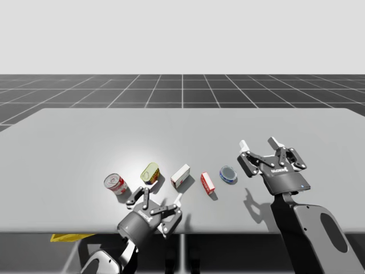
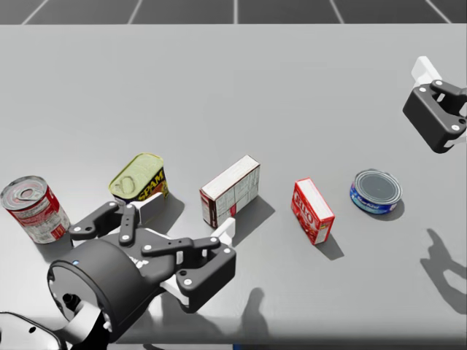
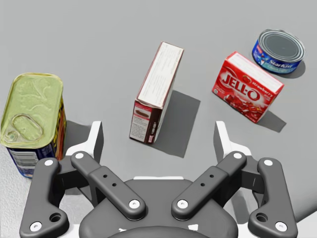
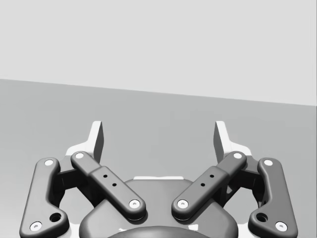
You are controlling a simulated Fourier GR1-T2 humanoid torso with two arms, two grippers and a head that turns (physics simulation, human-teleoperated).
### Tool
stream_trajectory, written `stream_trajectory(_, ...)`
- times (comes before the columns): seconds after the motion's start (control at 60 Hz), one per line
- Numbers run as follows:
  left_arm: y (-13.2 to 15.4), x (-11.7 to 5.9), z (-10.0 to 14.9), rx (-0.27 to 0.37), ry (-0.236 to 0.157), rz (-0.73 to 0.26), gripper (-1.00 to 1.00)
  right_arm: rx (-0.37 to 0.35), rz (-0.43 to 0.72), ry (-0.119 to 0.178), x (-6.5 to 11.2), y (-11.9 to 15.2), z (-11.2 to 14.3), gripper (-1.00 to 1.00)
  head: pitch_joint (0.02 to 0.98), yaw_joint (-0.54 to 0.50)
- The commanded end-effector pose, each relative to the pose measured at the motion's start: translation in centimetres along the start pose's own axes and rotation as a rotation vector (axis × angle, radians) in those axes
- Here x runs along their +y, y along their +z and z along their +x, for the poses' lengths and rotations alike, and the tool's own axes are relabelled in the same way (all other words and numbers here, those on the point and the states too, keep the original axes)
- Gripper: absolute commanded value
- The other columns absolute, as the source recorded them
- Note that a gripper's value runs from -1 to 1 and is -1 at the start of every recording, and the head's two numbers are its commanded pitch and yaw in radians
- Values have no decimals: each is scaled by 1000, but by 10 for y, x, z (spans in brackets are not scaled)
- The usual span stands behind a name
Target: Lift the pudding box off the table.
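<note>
Five things stand in a row on the table [image 1: 85, 137]: a red-and-white round can [image 2: 33, 208] at my far left, then a yellow-topped rectangular tin [image 2: 139, 179], the brown-and-white pudding box [image 2: 231, 191], a red box [image 2: 312, 211] and a flat blue round can [image 2: 376, 192]. The pudding box rests on the table on one long narrow side, between the tin and the red box and apart from both, its brown end turned toward me. My left gripper [image 3: 158, 134] hovers at the near edge of the row with its fingers spread wide; the pudding box lies just ahead of it, roughly centred in the gap, and neither finger touches it. My right gripper [image 4: 159, 134] is also spread wide and holds nothing, raised over the table beyond the flat blue round can.
</note>
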Motion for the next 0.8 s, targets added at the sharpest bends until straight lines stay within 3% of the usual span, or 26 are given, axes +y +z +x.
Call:
stream_trajectory(0.017,-18,0,-8,25,17,4,-1000,-1,-1,2,0,0,0,-1000,833,7)
stream_trajectory(0.117,-27,2,-8,28,36,3,-1000,-2,-3,3,-1,1,1,-1000,831,8)
stream_trajectory(0.15,-31,3,-8,31,62,0,-1000,-3,-4,3,-1,1,1,-1000,831,8)
stream_trajectory(0.583,-66,4,-7,66,19,6,-1000,-5,-10,-2,-3,1,2,-1000,837,2)
stream_trajectory(0.8,-84,4,-8,93,21,18,-1000,-8,-12,1,-5,1,2,-1000,839,-3)
